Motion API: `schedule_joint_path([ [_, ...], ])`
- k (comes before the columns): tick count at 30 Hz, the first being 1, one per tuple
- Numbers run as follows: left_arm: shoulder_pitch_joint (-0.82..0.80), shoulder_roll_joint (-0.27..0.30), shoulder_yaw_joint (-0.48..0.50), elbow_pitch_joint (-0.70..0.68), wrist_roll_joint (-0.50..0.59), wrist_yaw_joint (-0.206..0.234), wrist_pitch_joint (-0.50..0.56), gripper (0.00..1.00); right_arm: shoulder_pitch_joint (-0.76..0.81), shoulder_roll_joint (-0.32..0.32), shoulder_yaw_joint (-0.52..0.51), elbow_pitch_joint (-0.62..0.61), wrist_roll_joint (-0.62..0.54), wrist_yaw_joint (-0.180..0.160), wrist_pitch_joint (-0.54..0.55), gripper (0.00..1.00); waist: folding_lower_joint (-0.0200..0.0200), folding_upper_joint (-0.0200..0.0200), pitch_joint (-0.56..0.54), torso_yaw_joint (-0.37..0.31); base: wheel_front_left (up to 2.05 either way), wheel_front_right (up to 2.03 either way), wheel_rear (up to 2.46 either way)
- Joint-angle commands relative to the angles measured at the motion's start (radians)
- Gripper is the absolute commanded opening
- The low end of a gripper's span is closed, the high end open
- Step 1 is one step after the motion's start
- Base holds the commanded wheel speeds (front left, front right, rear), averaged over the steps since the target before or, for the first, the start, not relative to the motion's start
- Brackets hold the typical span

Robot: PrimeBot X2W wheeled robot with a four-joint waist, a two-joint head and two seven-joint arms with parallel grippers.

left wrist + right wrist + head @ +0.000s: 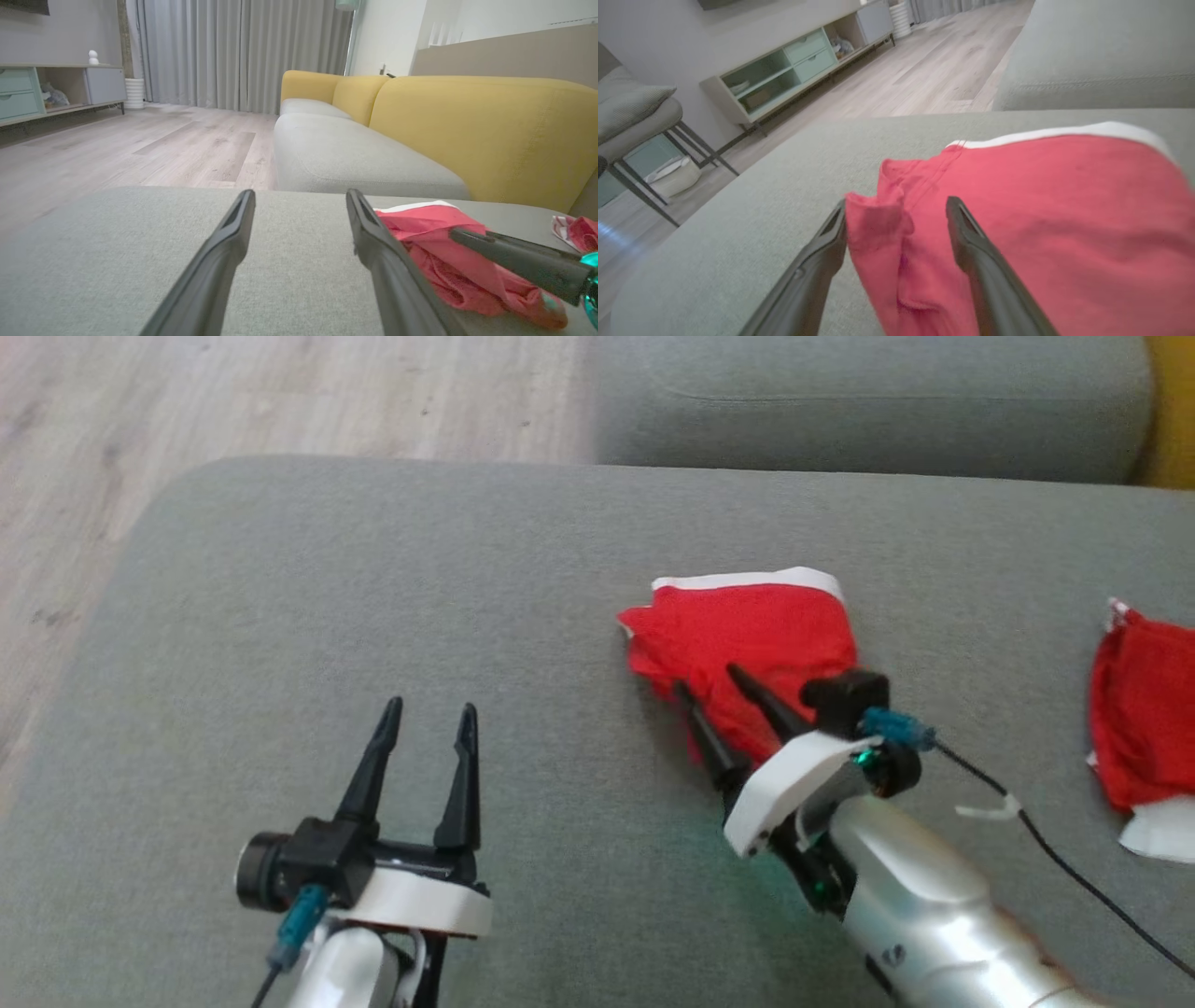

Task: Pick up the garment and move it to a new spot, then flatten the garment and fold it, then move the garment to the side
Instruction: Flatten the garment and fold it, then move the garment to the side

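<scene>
Two open, empty: left pincer [431,706] at seven o'clock, right pincer [708,679] straddling a six-o'clock fold of the garment [747,635]. Looks soft, limp, light; pinch a hem corner.

The left gripper [431,707] and right gripper [707,678] each have two long black fingers [373,765] that taper to points. Behind them sits a white collar [794,775]. Beside the collar is a black camera block [845,695] with a teal plug [896,728]. Behind the collar is a silver forearm [915,887]. A thin black cable [1074,873] leaves the plug beside the right collar, with a white tie [990,810] on it. A green light [864,758] glows under that collar.
</scene>
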Motion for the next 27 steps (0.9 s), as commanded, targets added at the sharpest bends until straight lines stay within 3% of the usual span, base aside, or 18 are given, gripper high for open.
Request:
schedule_joint_path([
  [1,-0.028,0.014,0.046,-0.045,-0.004,0.008,-0.005,1.00,-0.036,0.005,-0.029,-0.045,-0.016,-0.001,-0.019,1.00,0.0000,0.0000,-0.006,-0.031,0.00,0.00,0.00],
  [8,-0.026,0.017,0.077,-0.073,-0.007,0.013,-0.005,1.00,0.055,-0.037,-0.349,-0.264,-0.192,-0.001,-0.023,1.00,0.0000,0.0000,-0.019,-0.103,0.00,0.00,0.00],
  [16,-0.014,0.011,0.104,-0.088,-0.014,0.012,-0.005,1.00,0.236,-0.002,-0.646,-0.439,-0.405,-0.001,-0.023,1.00,0.0000,0.0000,-0.028,-0.154,0.00,0.00,0.00],
  [20,0.001,0.007,0.119,-0.084,-0.014,0.005,-0.005,1.00,0.338,0.011,-0.721,-0.516,-0.466,-0.001,-0.023,1.00,0.0000,0.0000,-0.023,-0.176,0.00,0.00,0.00],
  [27,0.009,0.002,0.133,-0.076,-0.007,-0.009,-0.005,1.00,0.391,0.011,-0.714,-0.562,-0.423,-0.001,-0.023,1.00,0.0000,0.0000,-0.009,-0.184,0.00,0.00,0.00],
])
